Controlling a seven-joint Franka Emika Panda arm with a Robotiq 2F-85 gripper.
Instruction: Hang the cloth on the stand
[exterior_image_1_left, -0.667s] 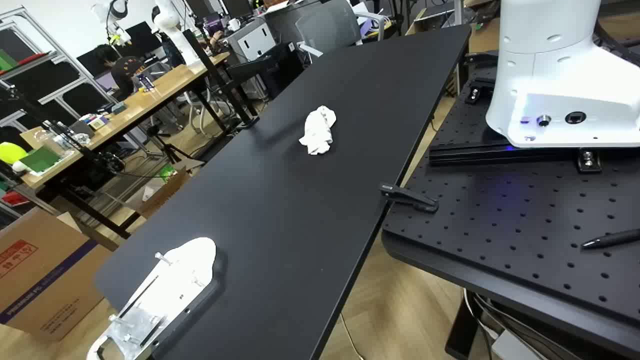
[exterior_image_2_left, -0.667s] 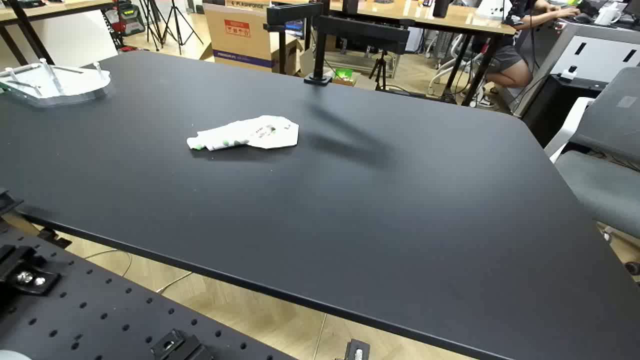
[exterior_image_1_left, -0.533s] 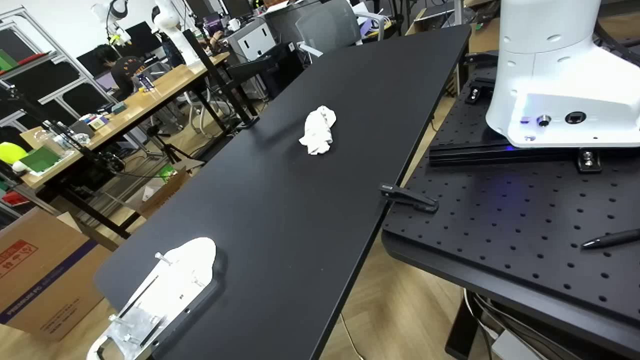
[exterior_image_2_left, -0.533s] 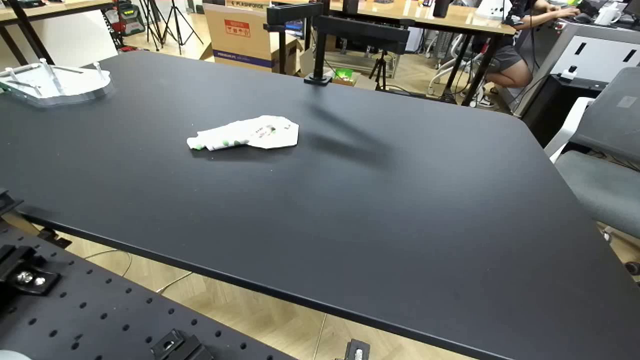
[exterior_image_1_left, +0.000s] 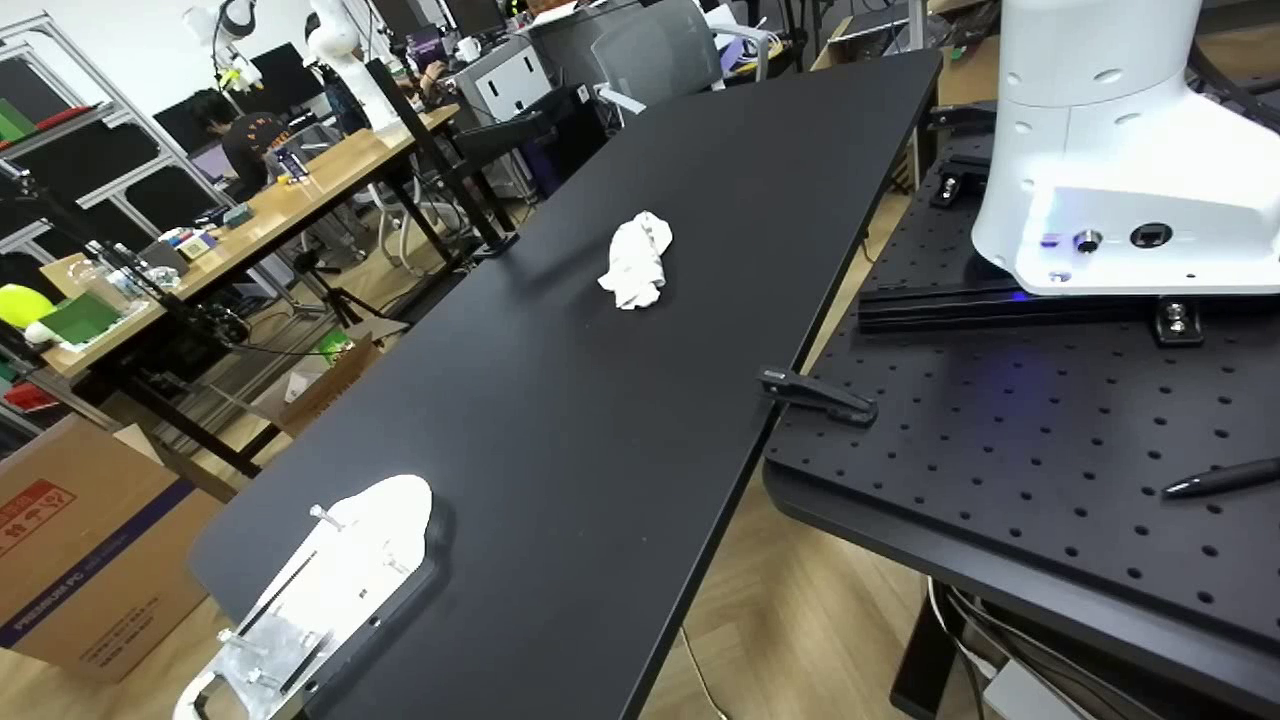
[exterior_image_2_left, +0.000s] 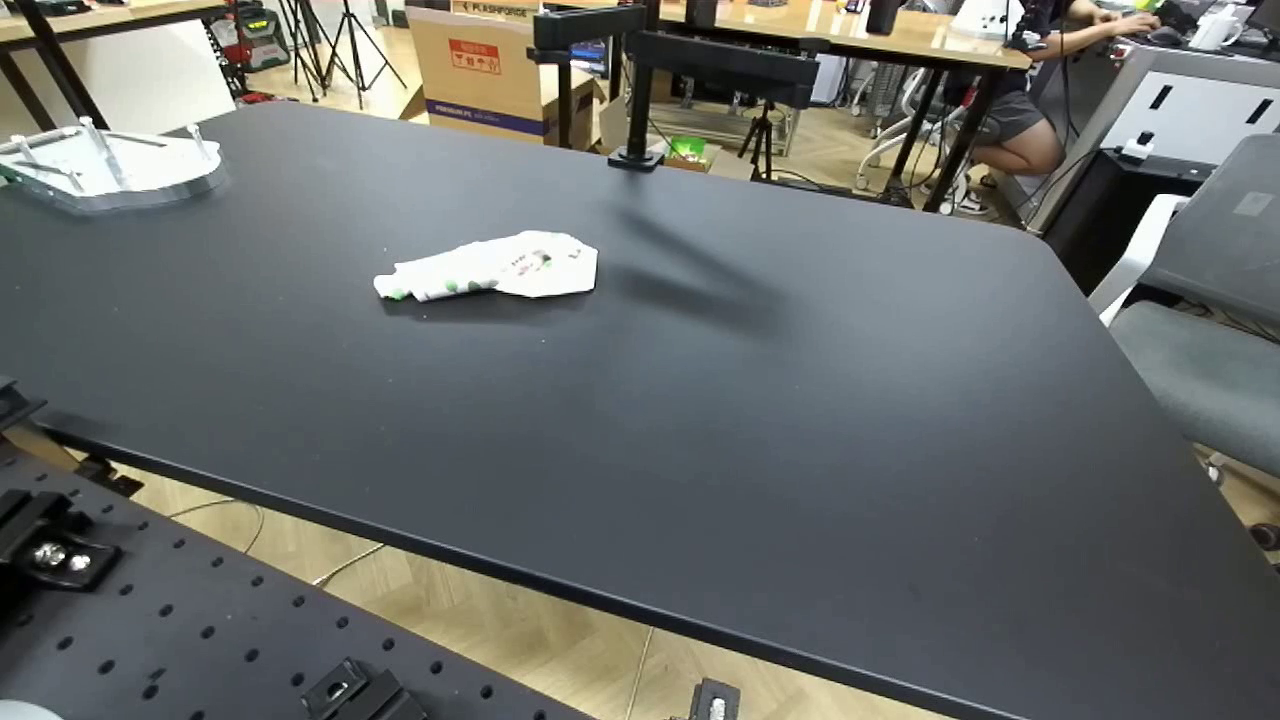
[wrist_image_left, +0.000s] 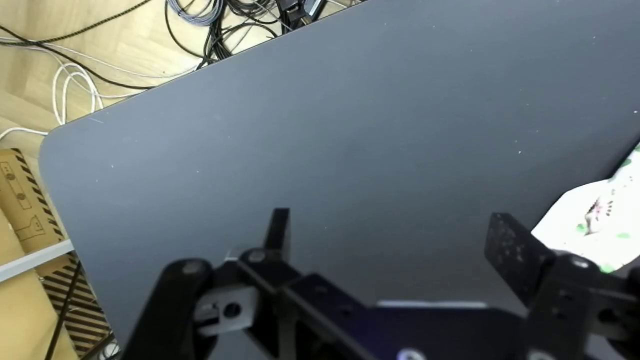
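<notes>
The cloth is white and crumpled and lies on the black table. In an exterior view the cloth shows small green marks. Its printed part also shows at the right edge of the wrist view. A white board with upright pegs lies near one end of the table and may be the stand; it also shows in an exterior view. My gripper is open and empty over the table in the wrist view, with the cloth beyond its right finger. The gripper is outside both exterior views.
The black table stands beside the perforated base plate that carries the white robot base. A black clamp bridges the gap between them. A black post with an arm rises at the table's far edge. A grey chair stands at one end.
</notes>
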